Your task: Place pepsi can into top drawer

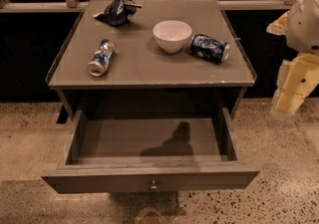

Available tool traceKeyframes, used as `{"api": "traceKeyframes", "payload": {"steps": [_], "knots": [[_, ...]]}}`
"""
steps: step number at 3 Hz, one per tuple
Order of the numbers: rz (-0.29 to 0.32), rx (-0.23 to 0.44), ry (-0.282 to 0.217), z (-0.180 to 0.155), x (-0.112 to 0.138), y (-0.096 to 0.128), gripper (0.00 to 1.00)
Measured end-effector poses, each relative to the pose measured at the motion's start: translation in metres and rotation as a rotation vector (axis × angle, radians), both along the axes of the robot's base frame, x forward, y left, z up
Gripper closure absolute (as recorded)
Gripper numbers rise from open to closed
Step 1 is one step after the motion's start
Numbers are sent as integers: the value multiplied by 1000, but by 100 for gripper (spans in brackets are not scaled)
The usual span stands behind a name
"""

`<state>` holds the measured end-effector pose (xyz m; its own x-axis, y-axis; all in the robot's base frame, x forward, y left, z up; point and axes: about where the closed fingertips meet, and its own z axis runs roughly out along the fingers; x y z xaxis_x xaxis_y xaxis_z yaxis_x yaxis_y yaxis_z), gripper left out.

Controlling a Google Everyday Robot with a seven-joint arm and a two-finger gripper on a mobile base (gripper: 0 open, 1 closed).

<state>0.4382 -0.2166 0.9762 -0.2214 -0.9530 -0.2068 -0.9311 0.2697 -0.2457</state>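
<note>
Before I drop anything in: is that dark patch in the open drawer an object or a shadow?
Camera view: a shadow on the floor of the wide grey-brown wooden top drawer, nothing solid; the dark navy pepsi can shows faint glints; the cream gripper hangs at the right edge.

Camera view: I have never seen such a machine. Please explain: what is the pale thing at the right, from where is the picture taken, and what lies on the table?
The pale thing at the right edge is a robot's arm. Its lower end is the tool, the part that grasps. It hangs beside the table, touching nothing on it. The one camera looks down from the front; its mounting is not known. On the table the dark pepsi can lies on its side, right of a white bowl. A paler can lies at the left, and a blue snack bag at the back. Below, the top drawer is pulled open.
</note>
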Motion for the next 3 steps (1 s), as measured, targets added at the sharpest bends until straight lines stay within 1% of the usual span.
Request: {"api": "traceKeyframes", "payload": {"steps": [1,2,3], "knots": [[0,0,0,0,0,0,0],[-7,5,-45,1,45,3,0],[-6,5,-45,1,47,3,0]]}}
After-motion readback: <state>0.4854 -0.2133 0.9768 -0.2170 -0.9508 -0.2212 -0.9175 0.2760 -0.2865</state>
